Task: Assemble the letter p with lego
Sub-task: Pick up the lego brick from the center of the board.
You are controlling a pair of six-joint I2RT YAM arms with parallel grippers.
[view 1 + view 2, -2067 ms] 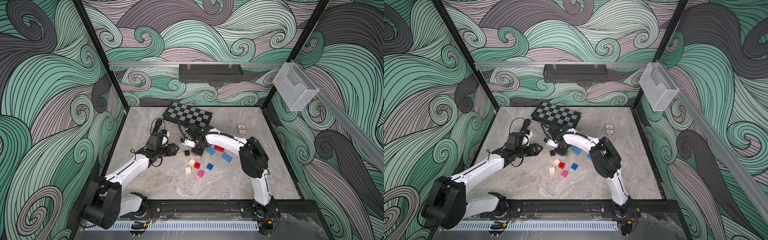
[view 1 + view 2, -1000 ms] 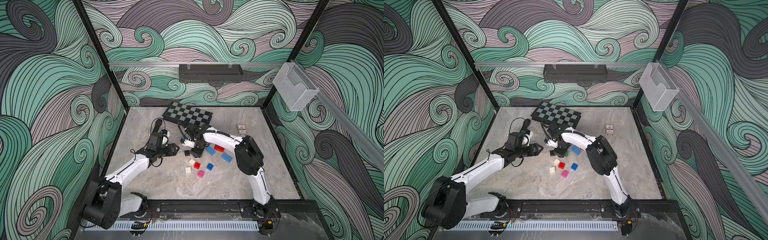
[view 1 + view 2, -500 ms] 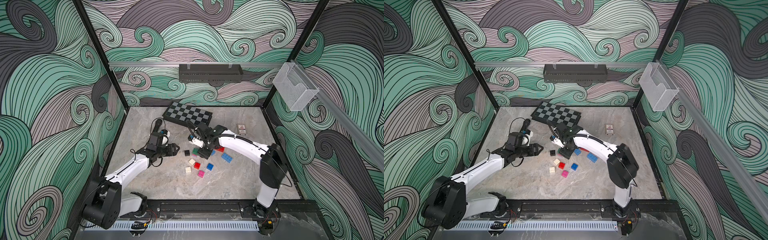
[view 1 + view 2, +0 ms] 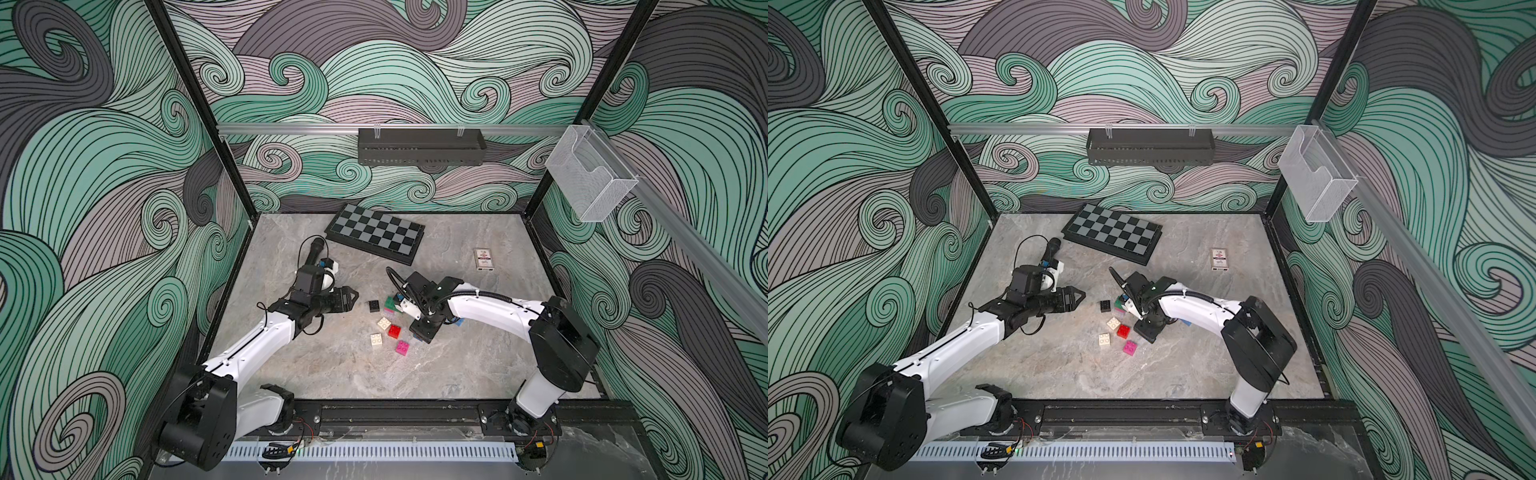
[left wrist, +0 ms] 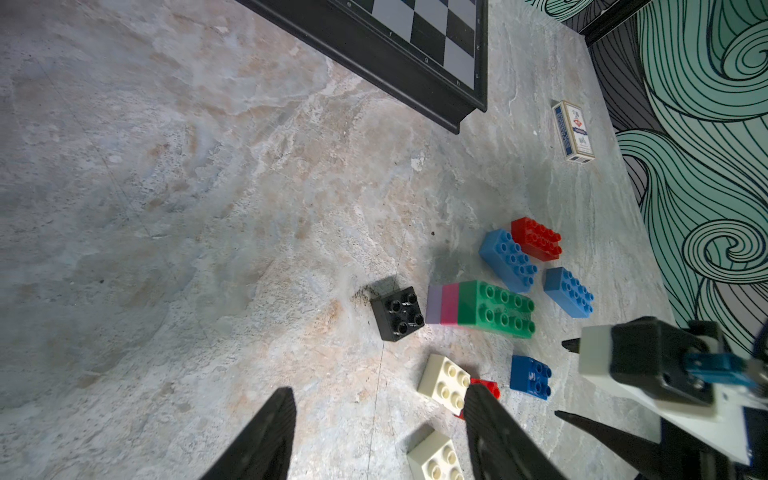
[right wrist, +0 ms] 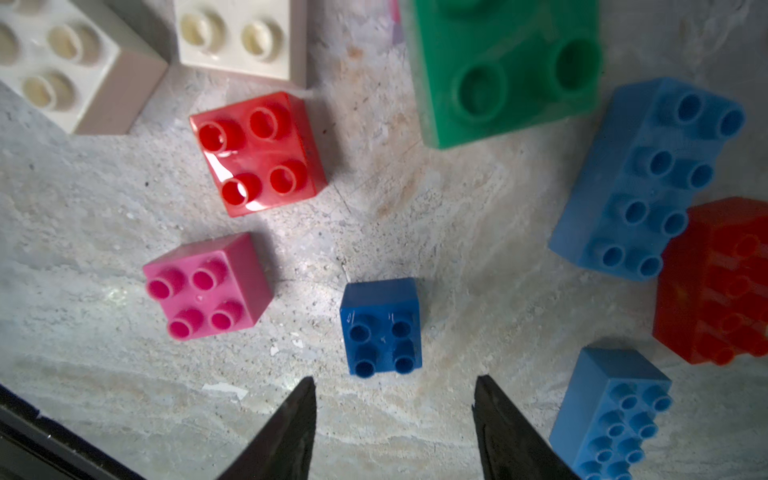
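Observation:
The lego lies loose mid-table. A black square brick (image 4: pixel 374 306) sits beside a green oblong brick (image 5: pixel 496 309) stacked on pink and lilac layers. Near them are two cream squares (image 4: pixel 383 323) (image 4: pixel 376 340), a red square (image 4: pixel 394 331) and a pink square (image 4: pixel 402 347). In the right wrist view a small blue square (image 6: pixel 380 326) lies just ahead of my right gripper (image 6: pixel 395 380), which points down, open and empty. Two blue oblongs (image 6: pixel 648 178) (image 6: pixel 611 411) and a red oblong (image 6: pixel 719 282) lie beside it. My left gripper (image 5: pixel 380 390) hovers open and empty left of the black brick (image 5: pixel 397 313).
A checkered board (image 4: pixel 376 237) lies at the back of the table, close to the left arm's cable. A small card box (image 4: pixel 483 259) rests at the back right. The right arm's elbow (image 4: pixel 561 345) stands out towards the right wall.
My right arm swung its elbow out to the right, and its gripper moved from the green stack towards the front, over the small blue square. The left arm stayed still.

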